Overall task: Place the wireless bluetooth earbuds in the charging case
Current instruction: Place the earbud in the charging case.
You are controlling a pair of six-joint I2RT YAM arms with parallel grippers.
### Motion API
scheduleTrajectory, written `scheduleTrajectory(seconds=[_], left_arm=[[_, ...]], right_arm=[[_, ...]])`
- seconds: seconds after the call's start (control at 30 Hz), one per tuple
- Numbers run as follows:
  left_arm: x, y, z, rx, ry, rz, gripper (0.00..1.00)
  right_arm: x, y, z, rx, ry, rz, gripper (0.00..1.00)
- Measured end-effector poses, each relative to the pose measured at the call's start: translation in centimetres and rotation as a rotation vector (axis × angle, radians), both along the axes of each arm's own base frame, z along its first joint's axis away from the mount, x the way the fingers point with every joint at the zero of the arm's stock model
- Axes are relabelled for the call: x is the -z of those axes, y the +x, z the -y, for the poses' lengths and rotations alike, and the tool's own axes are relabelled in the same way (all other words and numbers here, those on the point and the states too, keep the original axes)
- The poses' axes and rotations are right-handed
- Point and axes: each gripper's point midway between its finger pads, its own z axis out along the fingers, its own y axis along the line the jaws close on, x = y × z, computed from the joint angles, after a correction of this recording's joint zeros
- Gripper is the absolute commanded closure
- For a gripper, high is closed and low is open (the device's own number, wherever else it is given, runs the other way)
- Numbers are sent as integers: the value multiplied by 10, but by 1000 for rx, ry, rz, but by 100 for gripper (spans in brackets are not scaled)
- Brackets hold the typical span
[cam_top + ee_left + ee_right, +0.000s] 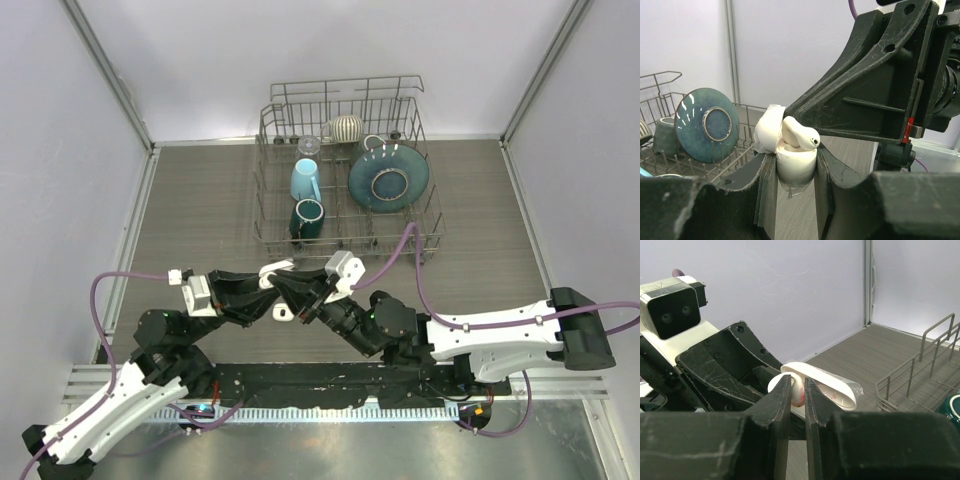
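My left gripper is shut on the white charging case, which it holds above the table with its lid flipped open. My right gripper is shut on a glossy white earbud and holds it at the mouth of the case; the earbud sits tilted in the case opening. In the top view the two grippers meet near the table's middle front, and the case and earbud are mostly hidden by the fingers. The open lid shows behind my right fingers. No second earbud is in view.
A wire dish rack stands at the back with a blue plate, a light blue cup, a dark green mug and a striped mug. White walls close in the table on three sides.
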Motion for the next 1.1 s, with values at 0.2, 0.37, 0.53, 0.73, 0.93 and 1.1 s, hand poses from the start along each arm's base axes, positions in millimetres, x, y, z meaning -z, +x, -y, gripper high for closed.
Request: scheduleTrajectory(seconds=[0.2,0.37,0.53,0.73,0.93,1.1], left_arm=[[1,1,0,-2,-19,2,100],[1,1,0,2,-41,-3,100],[0,0,0,10,-53,-10,100],[2,0,1,14,-51,-16,100],[2,0,1,15,-52,-18,100],[4,-1,1,19,-49,-19,100]], right_arm=[[1,1,-1,35,7,7,99],[2,1,-1,73,21,10,99],[1,3,1,105,37,5,99],[4,5,2,132,37,3,99],[4,5,1,154,36,21,98],[7,-1,3,161,24,58,95]])
